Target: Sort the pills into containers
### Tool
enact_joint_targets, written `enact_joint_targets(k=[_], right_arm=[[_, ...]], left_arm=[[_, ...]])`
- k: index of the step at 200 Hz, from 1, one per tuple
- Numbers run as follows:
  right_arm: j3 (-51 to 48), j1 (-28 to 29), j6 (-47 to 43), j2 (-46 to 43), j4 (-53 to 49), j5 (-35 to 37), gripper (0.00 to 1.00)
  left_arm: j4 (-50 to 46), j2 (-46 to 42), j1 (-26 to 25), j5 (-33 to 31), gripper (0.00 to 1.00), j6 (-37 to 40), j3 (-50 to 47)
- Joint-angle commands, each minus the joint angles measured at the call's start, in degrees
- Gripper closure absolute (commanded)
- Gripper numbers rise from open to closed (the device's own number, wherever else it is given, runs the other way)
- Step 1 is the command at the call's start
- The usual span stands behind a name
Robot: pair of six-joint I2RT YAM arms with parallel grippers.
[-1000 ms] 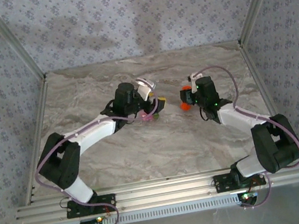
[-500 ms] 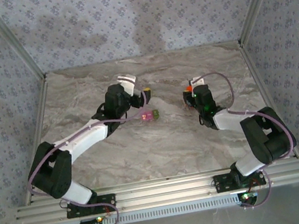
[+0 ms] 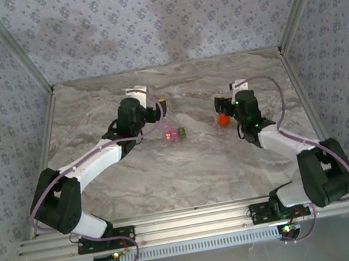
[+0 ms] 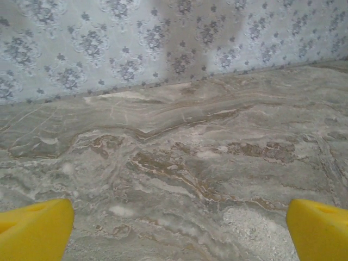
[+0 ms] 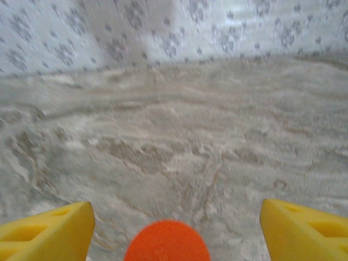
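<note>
The containers (image 3: pixel 177 133), a tiny joined pink and olive-green pair, stand on the marble table (image 3: pixel 187 168) near its middle. My left gripper (image 3: pixel 150 99) hovers up and to the left of them, apart from them. In the left wrist view that gripper (image 4: pixel 176 231) is wide open, with bare marble between its yellow fingertips (image 4: pixel 32 228). An orange bottle (image 3: pixel 224 119) stands beside my right gripper (image 3: pixel 229 102). Its round cap (image 5: pixel 167 242) lies low between the open right gripper's (image 5: pixel 176 228) fingers (image 5: pixel 49 231), touching neither. The pills are too small to make out.
Patterned walls close the table in at the back and both sides, with metal posts (image 3: pixel 22 62) at the corners. Open marble lies in front of the containers toward the arm bases and behind both grippers toward the back wall.
The left gripper has opened and pulled back to the upper left. The right gripper has opened off the orange bottle, which now stands free.
</note>
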Motion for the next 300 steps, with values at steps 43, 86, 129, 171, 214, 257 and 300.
enact_joint_targets(k=[43,86,129,171,214,257,300], right_arm=[[19.88,0.84,6.56,-1.23,-26.54,-20.88,0.21],[28.51,5.92,9.06,8.53,-38.21,-28.74,0.24],[32.94,9.56,9.91,19.94,-42.79,-29.92,0.28],[33.46,10.65,10.84,27.95,-41.69,-29.09,0.31],[34.09,11.74,10.89,32.37,-41.49,-29.20,0.37],[34.78,12.39,10.82,33.89,-41.02,-27.59,0.43],[36.75,13.14,9.46,36.04,-43.01,-25.83,0.44]], left_arm=[[-18.92,1.66,3.16,-7.80,0.00,-5.13,11.54],[-34.30,10.74,4.69,-7.51,0.00,-1.48,23.07],[-42.69,17.50,7.86,0.42,0.03,-3.64,30.22],[-50.12,23.41,8.62,10.01,0.16,-1.99,36.94],[-53.47,27.46,8.87,15.63,0.27,-1.86,39.61],[-53.22,28.47,8.83,17.65,0.29,-2.09,39.17],[-53.72,29.35,8.82,18.83,0.31,-1.22,39.04]])
